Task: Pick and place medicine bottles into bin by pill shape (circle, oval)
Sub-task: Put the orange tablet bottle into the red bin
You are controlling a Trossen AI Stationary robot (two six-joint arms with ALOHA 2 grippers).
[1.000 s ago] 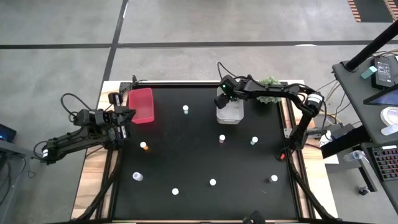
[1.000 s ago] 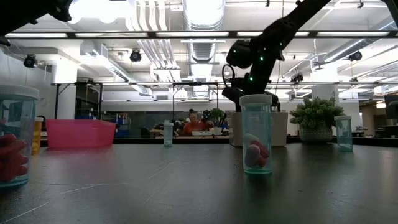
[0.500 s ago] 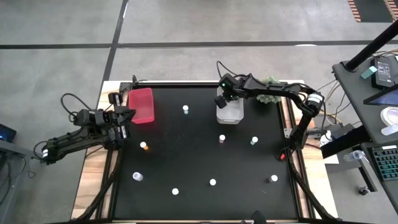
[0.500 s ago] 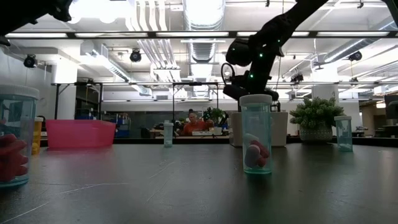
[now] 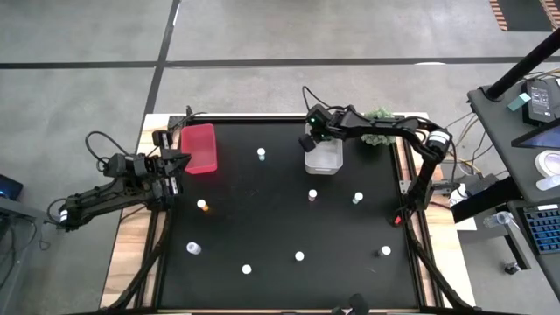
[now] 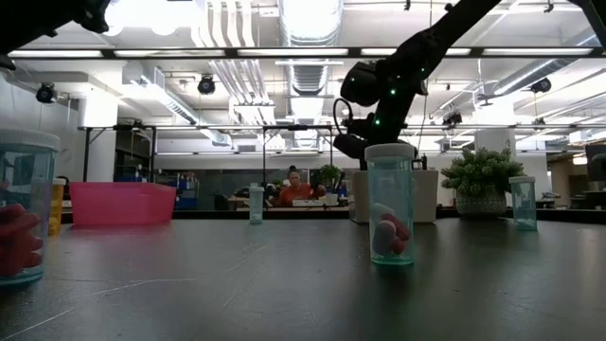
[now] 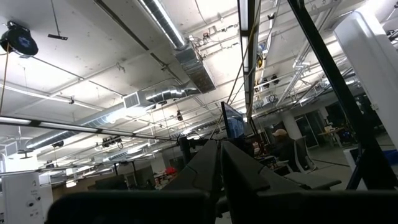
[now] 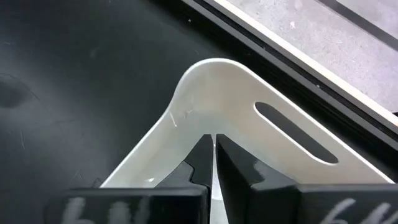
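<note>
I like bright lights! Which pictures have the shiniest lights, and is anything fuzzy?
Low view: long ceiling lights glare white; the near bottle at the picture's edge looks fuzzy. Left wrist view: ceiling strips blaze. Right wrist view: the white bin shines softly.

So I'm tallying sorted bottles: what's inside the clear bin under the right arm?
Nothing can be confirmed inside the clear bin: the right tool, shut and empty, covers its far end, and the visible rest shows only pale plastic.

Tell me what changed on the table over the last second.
The right gripper shut its fingers with nothing between them and shifted slightly toward the far-left corner of the white bin, hanging above it. The left gripper stayed shut beside the pink bin. The bottles on the mat did not move.
</note>
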